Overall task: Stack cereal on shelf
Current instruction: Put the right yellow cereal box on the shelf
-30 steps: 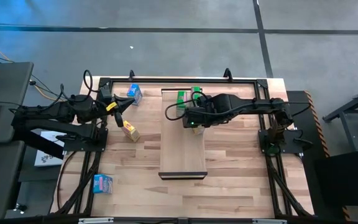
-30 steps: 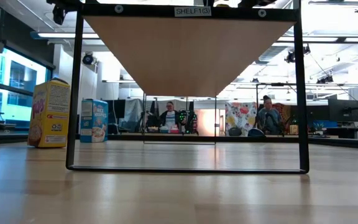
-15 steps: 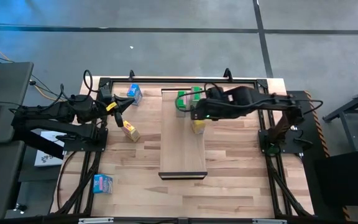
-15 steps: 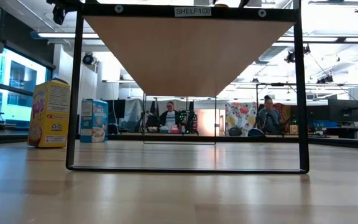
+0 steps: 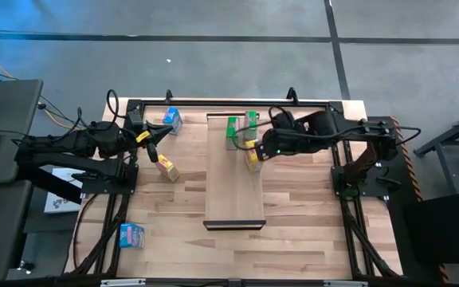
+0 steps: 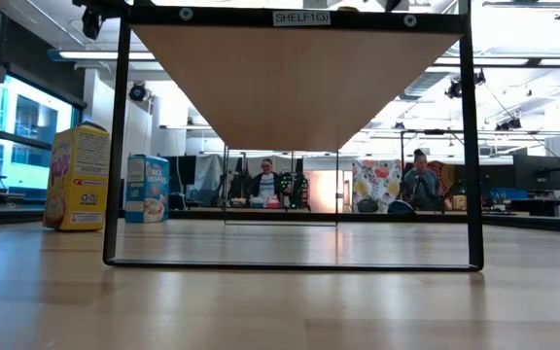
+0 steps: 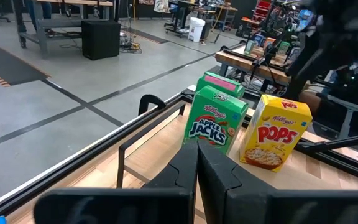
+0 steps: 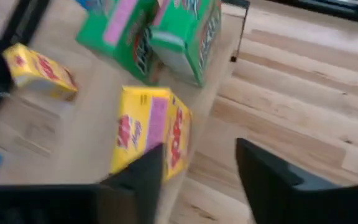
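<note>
- On the shelf (image 5: pixel 233 179) we count two green boxes (image 5: pixel 241 128) and a yellow box (image 5: pixel 252 155), all upright at its far end.
- Right gripper (image 5: pixel 263 150) sits just beside that yellow box, fingers apart, holding nothing.
- Left gripper (image 5: pixel 151 137) is closed and empty, nearest the upright yellow box (image 5: pixel 166 167) on the tabletop (image 5: pixel 309 231), which sits diagonally.

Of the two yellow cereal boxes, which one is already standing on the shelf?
The yellow box at the shelf's right edge, just below the two green boxes. The other yellow box stands on the tabletop, left of the shelf.
</note>
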Motion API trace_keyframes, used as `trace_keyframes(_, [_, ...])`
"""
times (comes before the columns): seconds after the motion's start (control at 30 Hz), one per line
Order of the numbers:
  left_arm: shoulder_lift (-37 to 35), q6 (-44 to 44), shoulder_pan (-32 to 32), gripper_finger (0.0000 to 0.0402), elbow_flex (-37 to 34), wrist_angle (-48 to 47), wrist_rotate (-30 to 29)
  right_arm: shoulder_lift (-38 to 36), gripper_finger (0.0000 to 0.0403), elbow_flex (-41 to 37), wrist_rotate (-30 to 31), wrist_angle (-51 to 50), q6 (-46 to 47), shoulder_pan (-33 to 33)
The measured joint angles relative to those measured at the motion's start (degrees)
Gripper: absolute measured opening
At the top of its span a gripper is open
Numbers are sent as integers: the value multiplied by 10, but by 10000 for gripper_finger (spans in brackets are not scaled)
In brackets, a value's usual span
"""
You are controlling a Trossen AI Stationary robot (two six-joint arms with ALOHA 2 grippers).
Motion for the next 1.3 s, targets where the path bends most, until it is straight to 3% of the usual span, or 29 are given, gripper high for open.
trace_keyframes(0.17, [0,0,0,1,0,0,-5,-28,32,-112,-27,0,18,17])
trace_keyframes(0.23, [0,0,0,1,0,0,-5,-58,12,-168,-26,15,46,29])
trace_keyframes(0.33, [0,0,0,1,0,0,-5,-117,21,-248,-13,91,69,44])
trace_keyframes(0.47, [0,0,0,1,0,3,-10,-185,4,-357,26,227,77,51])
trace_keyframes(0.67, [0,0,0,1,0,33,-14,-220,1,-488,44,424,64,39])
trace_keyframes(0.9, [0,-4,0,1,0,43,-14,-218,0,-532,41,529,41,35])
trace_keyframes(1.3, [0,-11,0,1,0,43,-14,-214,0,-533,-8,555,38,37])
